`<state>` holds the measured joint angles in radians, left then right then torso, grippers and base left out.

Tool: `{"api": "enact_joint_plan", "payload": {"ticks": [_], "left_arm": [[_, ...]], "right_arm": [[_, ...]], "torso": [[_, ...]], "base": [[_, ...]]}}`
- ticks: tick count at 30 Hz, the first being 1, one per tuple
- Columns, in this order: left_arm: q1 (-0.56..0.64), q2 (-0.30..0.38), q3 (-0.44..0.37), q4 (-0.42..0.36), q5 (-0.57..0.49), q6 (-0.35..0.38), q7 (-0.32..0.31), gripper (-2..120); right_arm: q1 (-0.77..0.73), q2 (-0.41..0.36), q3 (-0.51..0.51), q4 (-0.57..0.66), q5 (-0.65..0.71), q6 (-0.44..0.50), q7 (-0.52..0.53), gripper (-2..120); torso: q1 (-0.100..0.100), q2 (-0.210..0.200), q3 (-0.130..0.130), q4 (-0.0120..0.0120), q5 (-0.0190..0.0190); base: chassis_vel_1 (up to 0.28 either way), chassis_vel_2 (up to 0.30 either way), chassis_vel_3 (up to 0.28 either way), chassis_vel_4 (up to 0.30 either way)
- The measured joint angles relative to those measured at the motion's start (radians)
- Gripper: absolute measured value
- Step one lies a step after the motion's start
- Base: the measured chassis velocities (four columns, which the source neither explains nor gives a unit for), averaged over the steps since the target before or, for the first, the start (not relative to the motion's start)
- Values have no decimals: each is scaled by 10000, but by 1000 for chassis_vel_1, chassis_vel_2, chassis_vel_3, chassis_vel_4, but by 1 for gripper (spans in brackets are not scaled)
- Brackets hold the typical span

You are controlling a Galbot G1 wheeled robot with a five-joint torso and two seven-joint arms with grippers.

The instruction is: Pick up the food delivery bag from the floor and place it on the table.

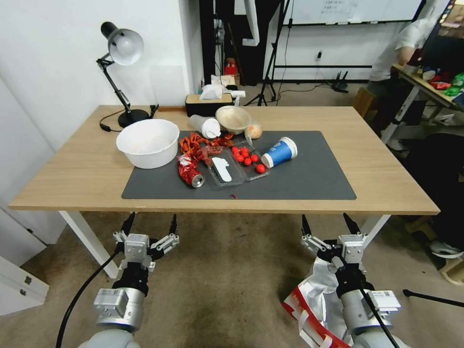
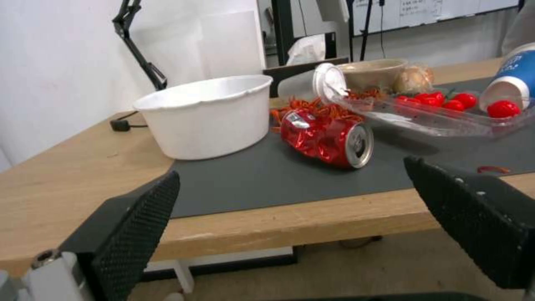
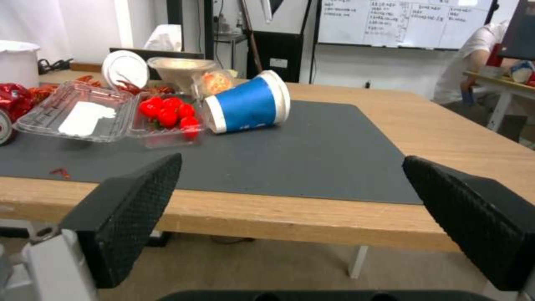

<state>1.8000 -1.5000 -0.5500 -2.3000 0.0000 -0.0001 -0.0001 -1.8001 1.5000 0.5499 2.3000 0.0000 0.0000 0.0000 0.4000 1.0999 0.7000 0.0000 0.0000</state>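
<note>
Head view: the wood surface (image 1: 367, 159) stands ahead with a grey mat (image 1: 309, 179) across its middle. On the mat lie a white bowl (image 1: 147, 142), a crushed red can (image 1: 190, 171), a clear tray (image 1: 227, 169) with red tomatoes (image 1: 246, 157), and a blue cup (image 1: 279, 152) on its side. A black lamp (image 1: 121, 48) stands at the far left corner. Both arms are held low before the near edge, over the floor (image 1: 232, 270). The left gripper (image 1: 150, 224) has its fingers spread apart, holding nothing. The right gripper (image 1: 329, 224) also has its fingers spread and empty. The bag (image 1: 314, 304) sits on the floor under the right arm, its silver lining and a red panel showing beside the wrist; the gripper is not touching it as far as can be seen.

Left wrist view: the two black fingers (image 2: 133, 234) stand wide apart, framing the near edge of the surface (image 2: 67, 184). Beyond lie the bowl (image 2: 206, 115) and the can (image 2: 329, 140) on the mat (image 2: 267, 175).

Right wrist view: the fingers (image 3: 133, 213) are likewise wide apart and empty. Between them show the mat (image 3: 312, 154), the cup (image 3: 248, 104) tipped over, and the tomatoes (image 3: 167, 113) in the tray (image 3: 78, 119).
</note>
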Motion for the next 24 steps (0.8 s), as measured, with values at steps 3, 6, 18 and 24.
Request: {"api": "enact_joint_plan", "payload": {"ticks": [3, 6, 18, 24], "left_arm": [[0, 0, 0, 0, 0, 0, 0, 100], [0, 0, 0, 0, 0, 0, 0, 100], [0, 0, 0, 0, 0, 0, 0, 100], [0, 0, 0, 0, 0, 0, 0, 100]], "right_arm": [[0, 0, 0, 0, 0, 0, 0, 100], [0, 0, 0, 0, 0, 1, 0, 100], [0, 0, 0, 0, 0, 0, 0, 100], [0, 0, 0, 0, 0, 0, 0, 100]], "torso": [[0, 0, 0, 0, 0], [0, 0, 0, 0, 0], [0, 0, 0, 0, 0], [0, 0, 0, 0, 0]], "base": [[0, 0, 0, 0], [0, 0, 0, 0], [0, 0, 0, 0], [0, 0, 0, 0]]}}
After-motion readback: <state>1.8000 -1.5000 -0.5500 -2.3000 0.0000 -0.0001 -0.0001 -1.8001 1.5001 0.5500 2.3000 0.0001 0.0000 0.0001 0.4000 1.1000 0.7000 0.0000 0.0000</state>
